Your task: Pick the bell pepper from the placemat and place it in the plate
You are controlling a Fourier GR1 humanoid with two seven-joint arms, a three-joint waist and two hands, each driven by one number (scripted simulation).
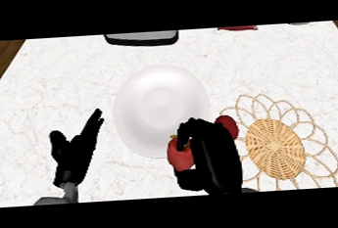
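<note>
Between plate and placemat: the red bell pepper (180, 156) sits inside the curled fingers of the right hand (209, 155), just off the plate's near right rim, toward the tabletop's near edge.
Pepper: partly hidden by black fingers; red shows at the hand's left side. I cannot tell whether it is lifted or touching the surface.
Right hand: wrapped round the pepper, grasping it, forearm coming in from the near edge.
Plate: the white plate (161, 106) lies at the middle of the tabletop (54, 79), nothing in it, its rim just beside the held pepper.
Placemat: the woven placemat (278, 139) lies toward the near right corner, its middle bare; the pepper looks to be off it, at its left edge.
Left hand: the left hand (74, 150) rests near the near edge, left of the plate, fingers up and relaxed, holding nothing.
Done: the pick, by my reckoning.
Left: a short carry over the rim, lowering, and letting go.
Far edge: a dark tray-like thing (141, 38), well apart.
</note>
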